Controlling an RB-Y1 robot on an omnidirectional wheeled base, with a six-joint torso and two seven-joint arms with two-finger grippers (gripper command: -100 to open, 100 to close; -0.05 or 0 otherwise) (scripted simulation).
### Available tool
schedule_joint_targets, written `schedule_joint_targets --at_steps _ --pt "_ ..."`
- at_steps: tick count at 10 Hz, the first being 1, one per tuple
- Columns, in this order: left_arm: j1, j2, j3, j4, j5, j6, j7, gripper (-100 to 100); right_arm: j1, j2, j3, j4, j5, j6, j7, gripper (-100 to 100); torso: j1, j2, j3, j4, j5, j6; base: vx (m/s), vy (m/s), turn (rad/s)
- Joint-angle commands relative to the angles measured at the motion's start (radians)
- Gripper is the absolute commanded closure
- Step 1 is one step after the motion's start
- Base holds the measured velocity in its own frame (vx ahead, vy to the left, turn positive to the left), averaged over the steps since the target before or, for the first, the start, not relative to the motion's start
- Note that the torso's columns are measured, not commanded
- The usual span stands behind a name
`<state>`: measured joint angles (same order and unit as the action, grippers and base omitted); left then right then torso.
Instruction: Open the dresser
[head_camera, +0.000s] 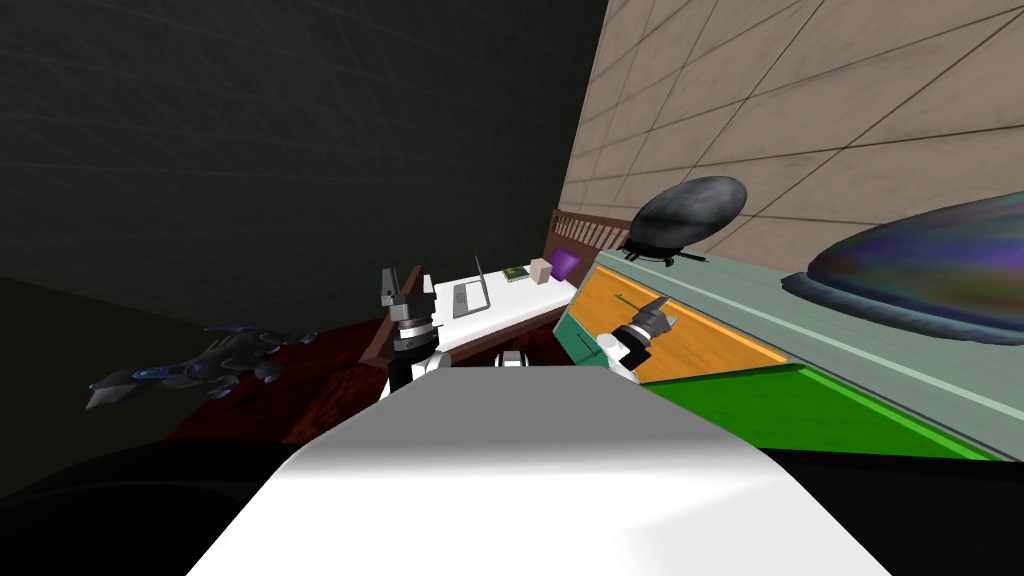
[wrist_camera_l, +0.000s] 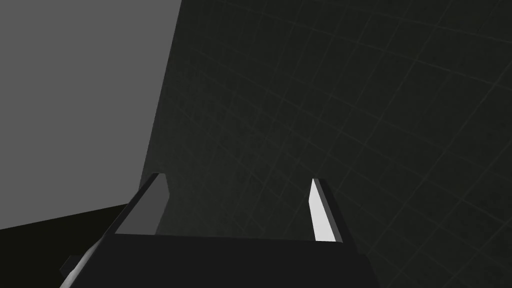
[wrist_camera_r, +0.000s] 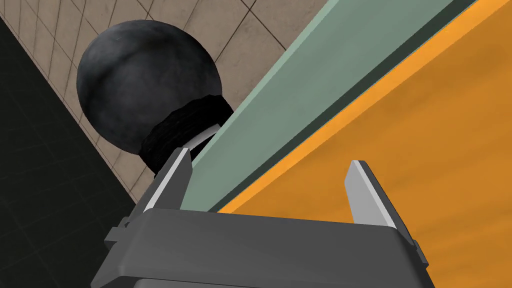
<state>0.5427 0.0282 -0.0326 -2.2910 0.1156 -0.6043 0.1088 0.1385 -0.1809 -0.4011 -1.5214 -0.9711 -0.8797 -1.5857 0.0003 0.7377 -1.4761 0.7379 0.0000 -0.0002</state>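
Note:
The dresser (head_camera: 720, 285) stands to my right, with a grey-green top, an orange drawer front (head_camera: 700, 345) and a green front (head_camera: 800, 410) below it. A thin dark handle line (head_camera: 632, 300) crosses the orange front. My right gripper (head_camera: 664, 310) hovers open just in front of the orange front, near its top edge. In the right wrist view the right gripper (wrist_camera_r: 270, 159) has the orange front (wrist_camera_r: 400, 130) and the edge of the grey-green top (wrist_camera_r: 300, 95) between and beyond its fingers, with nothing held. My left gripper (head_camera: 389, 283) points upward at centre left; the left gripper (wrist_camera_l: 237, 177) is open and empty.
A black rounded object (head_camera: 690, 212) and a large iridescent dome (head_camera: 930, 265) sit on the dresser top. Ahead stands a white bed (head_camera: 500, 315) with a laptop (head_camera: 470, 298). A dark spaceship-like object (head_camera: 200, 365) lies on a reddish-brown surface to the left. A dark wall rises behind.

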Motion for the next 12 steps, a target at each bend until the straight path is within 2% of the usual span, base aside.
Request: schedule_joint_targets --at_steps 1,2,3,4,5,6,7,8,9,12 --pt "0.000 0.000 0.000 0.000 0.000 0.000 0.000 0 -0.033 -0.003 -0.010 0.046 -0.060 -0.006 -0.077 -100 -0.001 0.000 0.000 0.000 0.000 0.001 0.002 0.022 0.078" --pt "0.000 0.000 0.000 0.000 0.000 0.000 0.000 0 -0.033 -0.003 -0.010 0.046 -0.060 -0.006 -0.105 -100 -0.001 0.001 0.000 0.000 0.000 0.000 0.001 0.019 0.046" --pt "0.000 0.000 0.000 0.000 0.000 0.000 0.000 0 -0.057 -0.004 -0.015 0.079 -0.096 -0.011 -0.136 -100 -0.001 0.001 0.000 0.000 0.000 0.000 -0.003 0.015 0.051" --pt "0.000 0.000 0.000 0.000 0.000 0.000 0.000 0 -0.057 -0.004 -0.015 0.079 -0.096 -0.011 -0.162 -100 -0.002 -0.002 0.000 -0.001 -0.003 -0.003 -0.006 0.015 0.038" --pt "0.000 0.000 0.000 0.000 0.000 0.000 0.000 0 -0.080 -0.005 -0.019 0.110 -0.131 -0.016 -0.190 -100 -0.004 -0.004 -0.002 -0.003 -0.005 -0.003 -0.009 0.020 0.050" --pt "0.000 0.000 0.000 0.000 0.000 0.000 0.000 0 -0.080 -0.005 -0.019 0.110 -0.131 -0.016 -0.216 -100 -0.006 -0.007 -0.003 -0.004 -0.007 -0.005 -0.012 0.019 0.019" --pt "0.000 0.000 0.000 0.000 0.000 0.000 0.000 0 -0.102 -0.006 -0.022 0.140 -0.163 -0.020 -0.246 -100 -0.008 -0.010 -0.004 -0.006 -0.009 -0.007 -0.008 0.017 0.049" --pt "0.000 0.000 0.000 0.000 0.000 0.000 0.000 0 -0.102 -0.006 -0.022 0.140 -0.163 -0.020 -0.266 -100 -0.009 -0.013 -0.006 -0.007 -0.012 -0.009 -0.007 0.016 0.022" --pt "0.000 0.000 0.000 0.000 0.000 0.000 0.000 0 -0.123 -0.006 -0.024 0.165 -0.194 -0.023 -0.294 -100 -0.010 -0.015 -0.007 -0.008 -0.013 -0.010 -0.010 0.020 0.044" --pt "0.000 0.000 0.000 0.000 0.000 0.000 0.000 0 -0.143 -0.008 -0.027 0.194 -0.223 -0.026 -0.358 -100 -0.013 -0.021 -0.009 -0.011 -0.018 -0.015 -0.008 0.014 0.016"
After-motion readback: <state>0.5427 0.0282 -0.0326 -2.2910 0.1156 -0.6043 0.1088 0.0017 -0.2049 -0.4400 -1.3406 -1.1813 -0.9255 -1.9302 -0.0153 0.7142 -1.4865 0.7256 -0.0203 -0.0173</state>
